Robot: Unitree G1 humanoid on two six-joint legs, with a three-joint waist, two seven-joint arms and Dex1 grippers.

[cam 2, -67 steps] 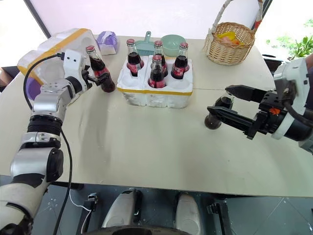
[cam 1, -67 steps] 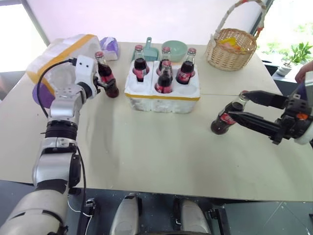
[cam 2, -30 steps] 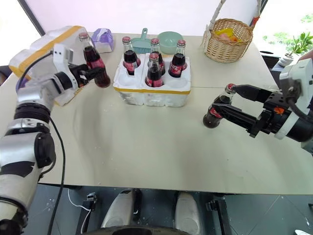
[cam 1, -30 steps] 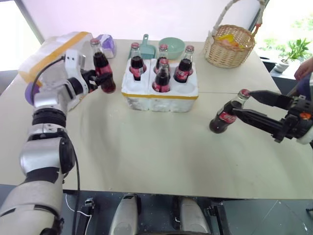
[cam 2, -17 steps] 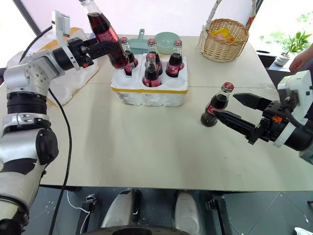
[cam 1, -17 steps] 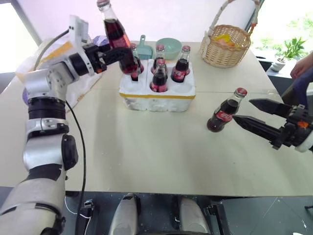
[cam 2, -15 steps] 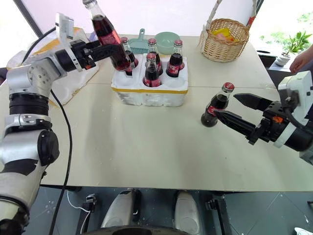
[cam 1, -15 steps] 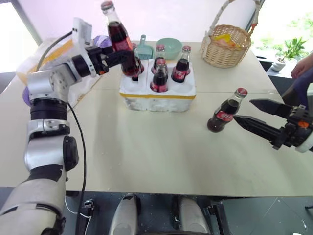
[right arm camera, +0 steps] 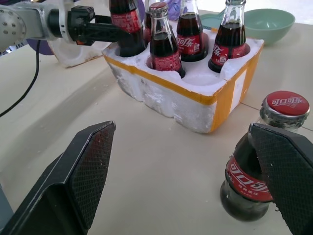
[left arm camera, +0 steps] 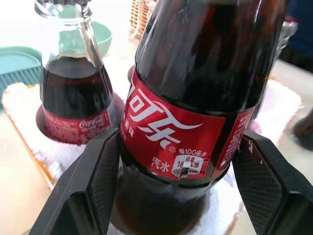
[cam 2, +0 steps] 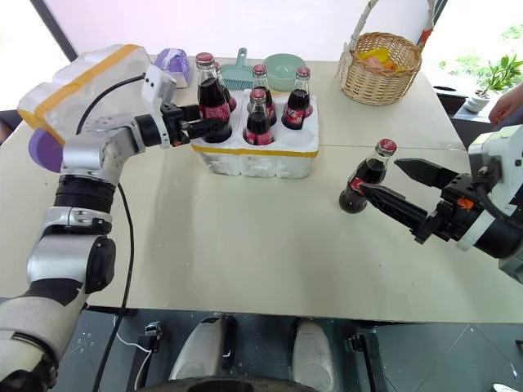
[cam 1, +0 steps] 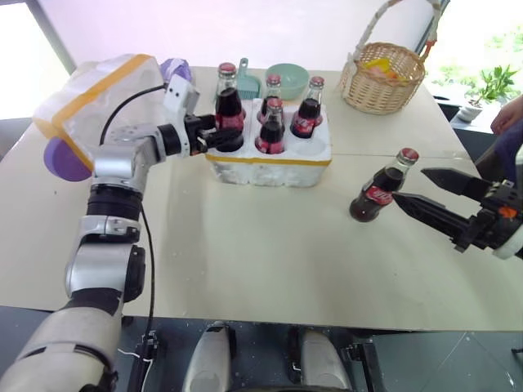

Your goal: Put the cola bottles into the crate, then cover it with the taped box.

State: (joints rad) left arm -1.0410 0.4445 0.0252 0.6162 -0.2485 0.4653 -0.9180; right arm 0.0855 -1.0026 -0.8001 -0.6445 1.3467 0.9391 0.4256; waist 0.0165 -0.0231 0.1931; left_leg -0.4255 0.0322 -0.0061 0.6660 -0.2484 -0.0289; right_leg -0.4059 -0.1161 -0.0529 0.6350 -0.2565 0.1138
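The crate (cam 1: 270,159) is a white foam block with a yellow band, at the table's far middle. Several cola bottles (cam 1: 273,124) stand in its holes. My left gripper (cam 1: 214,135) is shut on another cola bottle (left arm camera: 186,122), whose base is down at the crate's front-left hole; its fingers (left arm camera: 93,181) clamp the red label. The front-right hole (right arm camera: 215,76) is bare. A lone cola bottle (cam 1: 377,189) stands upright on the table at the right. My right gripper (cam 1: 407,186) is open, its fingertips beside that bottle and apart from it. The taped box (cam 1: 91,96) lies at the far left.
A woven basket (cam 1: 384,77) stands at the back right. A teal bowl (cam 1: 291,80) and a teal scoop (cam 1: 250,83) lie behind the crate. A purple object (cam 1: 62,158) rests by the taped box. A person's hand (cam 1: 510,114) is at the right edge.
My left gripper has carried its bottle from high above the table down and to the right, onto the crate's front-left hole. The right gripper has stayed open beside the lone bottle.
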